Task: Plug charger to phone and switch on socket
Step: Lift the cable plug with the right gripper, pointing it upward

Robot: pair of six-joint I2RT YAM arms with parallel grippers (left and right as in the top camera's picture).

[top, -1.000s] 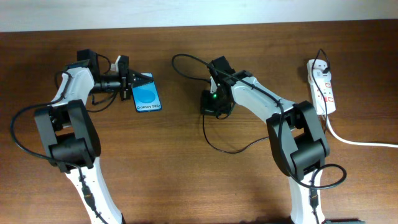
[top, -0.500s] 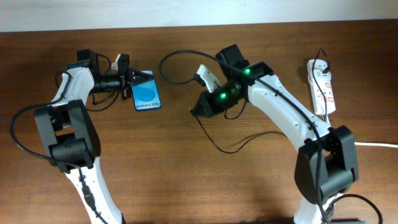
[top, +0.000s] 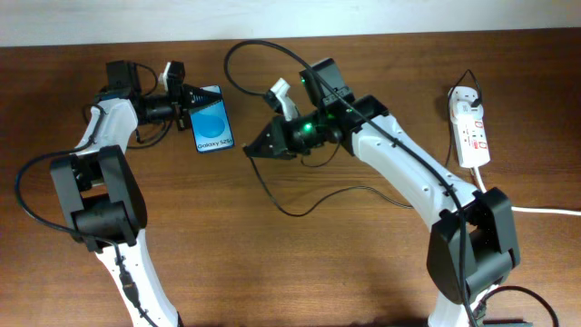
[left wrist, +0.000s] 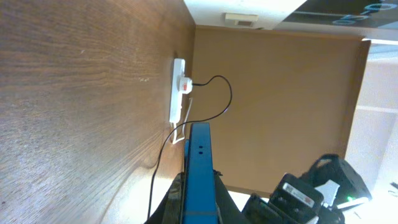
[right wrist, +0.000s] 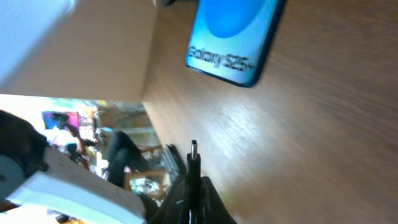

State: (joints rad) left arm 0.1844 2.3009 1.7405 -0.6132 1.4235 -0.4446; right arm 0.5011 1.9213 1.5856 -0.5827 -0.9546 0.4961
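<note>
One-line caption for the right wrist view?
Right fingers pinch the charger, its plug tip pointing toward the blue-screened phone.

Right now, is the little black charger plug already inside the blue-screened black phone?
No, the charger plug sits apart from the phone, with bare wood between them.

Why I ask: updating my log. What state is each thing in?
phone: screen lit, nothing plugged in.
charger: tip pointing toward the phone, not yet touching it.
socket: black cable plugged in; switch position unreadable.
left gripper: shut on phone.
right gripper: shut on charger.
</note>
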